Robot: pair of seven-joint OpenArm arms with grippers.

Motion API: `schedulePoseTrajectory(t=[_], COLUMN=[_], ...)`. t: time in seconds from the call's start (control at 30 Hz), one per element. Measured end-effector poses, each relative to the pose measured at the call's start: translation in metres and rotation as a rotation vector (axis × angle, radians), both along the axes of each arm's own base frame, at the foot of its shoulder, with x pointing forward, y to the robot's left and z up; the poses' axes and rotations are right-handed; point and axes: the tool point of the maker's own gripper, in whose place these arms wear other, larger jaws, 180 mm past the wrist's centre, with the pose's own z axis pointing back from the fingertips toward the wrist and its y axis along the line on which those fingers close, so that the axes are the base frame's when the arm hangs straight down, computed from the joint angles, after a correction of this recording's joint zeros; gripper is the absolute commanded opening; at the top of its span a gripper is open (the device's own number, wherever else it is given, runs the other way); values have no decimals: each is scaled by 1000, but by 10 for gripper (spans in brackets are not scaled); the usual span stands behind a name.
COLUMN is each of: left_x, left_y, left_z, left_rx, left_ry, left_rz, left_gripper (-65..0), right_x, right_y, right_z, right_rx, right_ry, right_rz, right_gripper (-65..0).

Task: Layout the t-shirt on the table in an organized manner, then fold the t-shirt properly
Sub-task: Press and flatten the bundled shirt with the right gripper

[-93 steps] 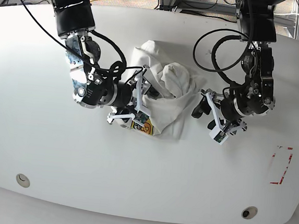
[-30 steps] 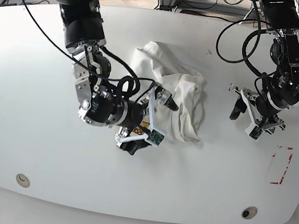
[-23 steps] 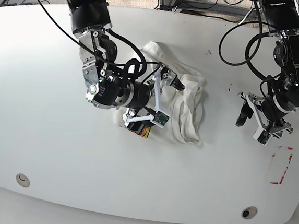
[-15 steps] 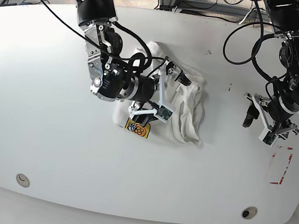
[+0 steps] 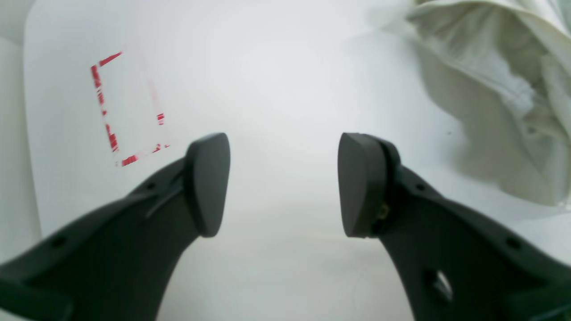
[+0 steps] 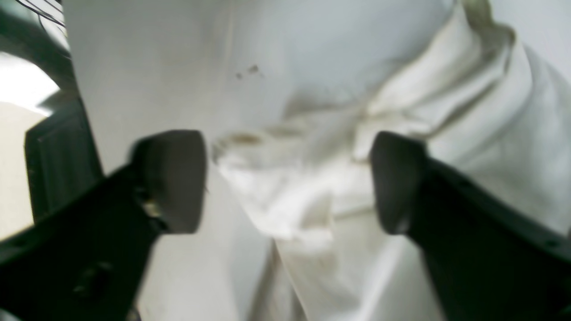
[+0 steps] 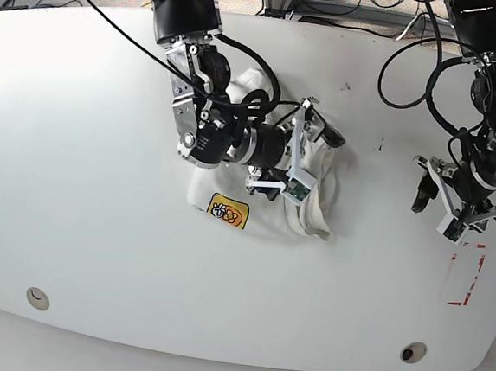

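Your right gripper [image 6: 285, 183] is hanging over the t-shirt [image 7: 313, 187] with its jaws apart; between them you are seeing a bunched, blurred fold of white cloth, and neither pad is pressing on it. Beyond the jaws, bare table [image 7: 78, 136] is showing, with two small dark specks [image 6: 247, 71] on it. In the base view the shirt is lying crumpled near the middle of the table, its yellow-orange logo patch [image 7: 227, 211] facing up just below the right arm, which is covering much of the cloth.

Your left gripper [image 5: 283, 183] is standing well apart from the shirt, jaws apart and holding nothing, only bare tabletop between them. Ahead and to the left of its jaws is the red-outlined mark [image 5: 127, 111]; off to the right of them, the shirt's wrinkled edge is resting on the table.
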Motion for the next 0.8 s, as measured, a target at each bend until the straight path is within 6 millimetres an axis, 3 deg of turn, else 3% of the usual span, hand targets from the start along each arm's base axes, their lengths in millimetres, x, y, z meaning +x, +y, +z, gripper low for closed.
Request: schedulePoseTrajectory(t=[0.13, 0.27, 0.43, 0.63, 0.8], left_x=[0, -1, -1, -1, -1], left_y=[3, 9, 11, 10, 9], left_z=[2, 4, 4, 4, 3], left_rx=[-14, -13, -10, -10, -11], left_ry=[-9, -14, -15, -13, -12], left_rz=[15, 33, 39, 35, 31], left_gripper=[-299, -299, -299, -299, -299], right_x=[0, -1, -3, -10, -6], right_y=[9, 10, 25, 36, 40], right_z=[-1, -7, 5, 10, 21], right_rx=[30, 8, 60, 75, 103], right_ry=[26, 42, 37, 32, 20], right_rz=[5, 2, 14, 61, 76], right_gripper=[-458, -445, -289, -5, 0])
